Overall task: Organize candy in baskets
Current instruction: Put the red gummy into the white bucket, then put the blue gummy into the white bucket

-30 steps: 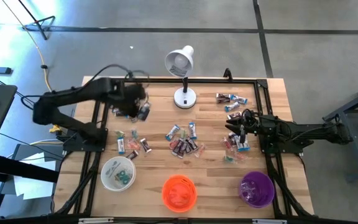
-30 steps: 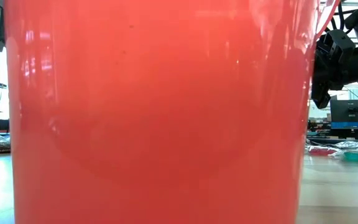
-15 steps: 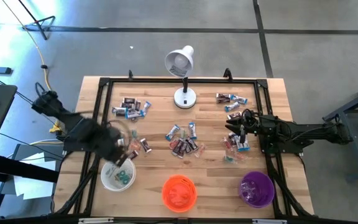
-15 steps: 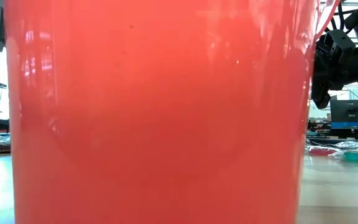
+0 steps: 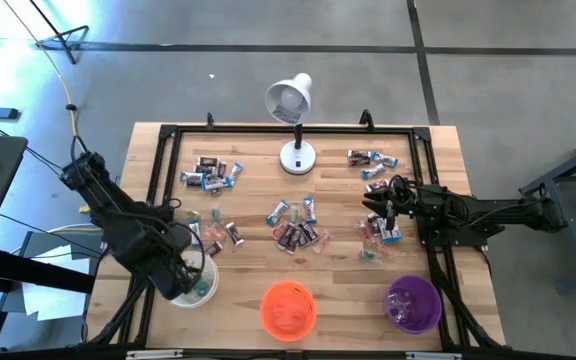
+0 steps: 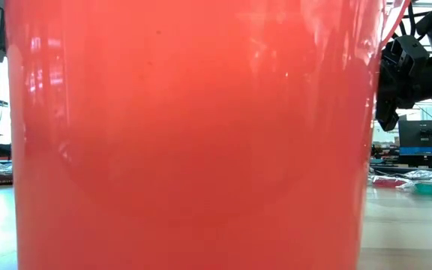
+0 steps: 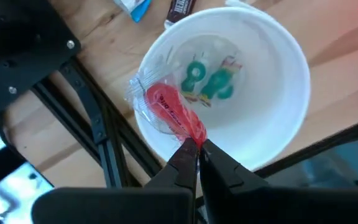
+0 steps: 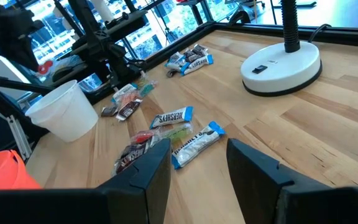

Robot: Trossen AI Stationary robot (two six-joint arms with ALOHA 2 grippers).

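Pinching a red-wrapped candy (image 7: 174, 116), the left tool (image 7: 197, 149) hangs over the white basket's (image 7: 294, 93) rim; right tool (image 8: 197, 155) open.

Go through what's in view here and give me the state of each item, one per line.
Left gripper: shut on a red candy, over the white basket.
Red candy: held, not yet dropped.
White basket: upright, green-wrapped candy inside.
Orange basket: upright.
Purple basket: upright.
Right gripper: jaws open, empty, above the table.
Desk lamp: upright.

White basket (image 7: 278, 112) holds green candies (image 7: 207, 81) — a red-wrapped candy (image 7: 176, 115) above; orange basket (image 5: 288, 308), purple basket (image 5: 413, 303).
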